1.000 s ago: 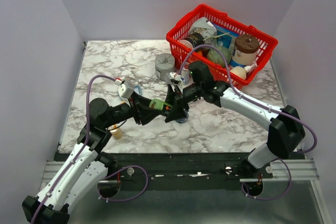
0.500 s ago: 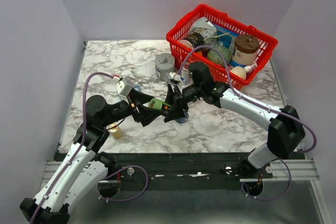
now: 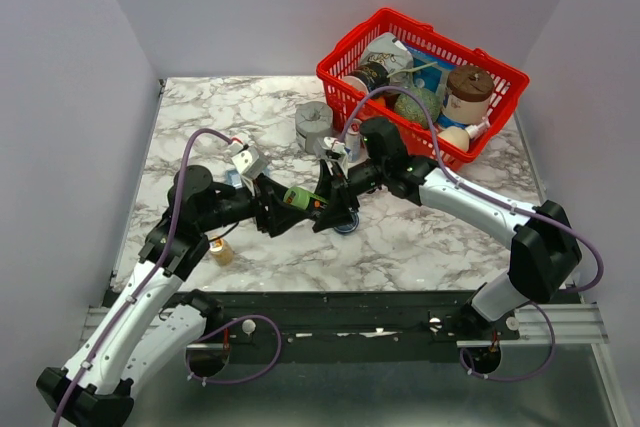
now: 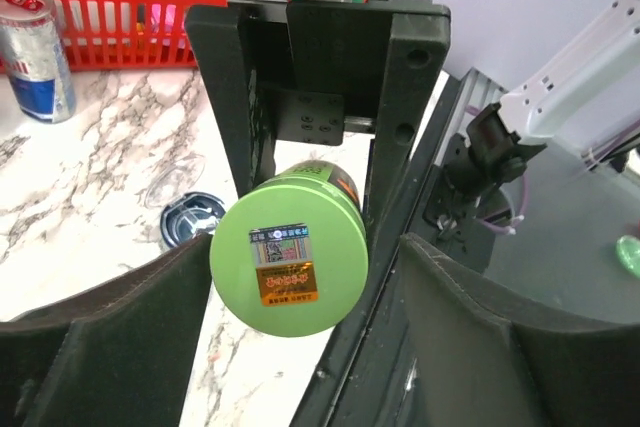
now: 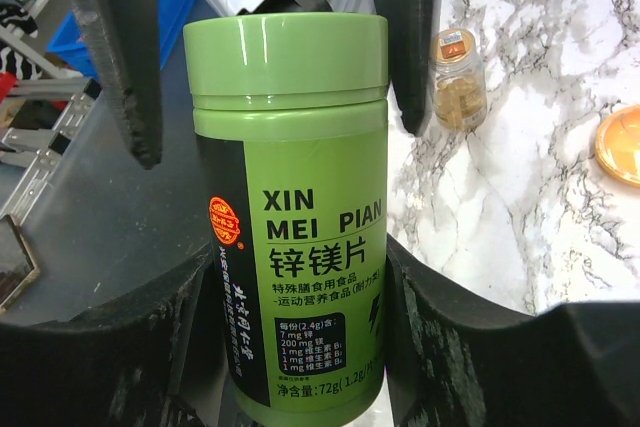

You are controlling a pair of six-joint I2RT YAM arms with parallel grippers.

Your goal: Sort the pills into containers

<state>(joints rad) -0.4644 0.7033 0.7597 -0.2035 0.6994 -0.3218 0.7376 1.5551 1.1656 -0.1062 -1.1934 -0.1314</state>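
- The green pill bottle point(image 5: 290, 147) is up off the marble worktop point(image 3: 440, 237), between the two arms. Its long axis is roughly level, and the cap point(image 4: 288, 265) points at the left arm.
- It's glossy lime plastic, a plain cylinder with black print reading "XIN MEI PIAN". The flat cap has a small sticker on it.
- The right tool point(image 5: 295, 287) is clamped on the bottle's body.
- The left tool point(image 4: 305, 242) is spread around the cap, with a gap on one side, so no grip.
- The dark blue dish point(image 4: 190, 219) sits on the worktop below the bottle.
- The orange dish point(image 5: 620, 142) lies near a little glass jar point(image 5: 458, 82) of amber pills.
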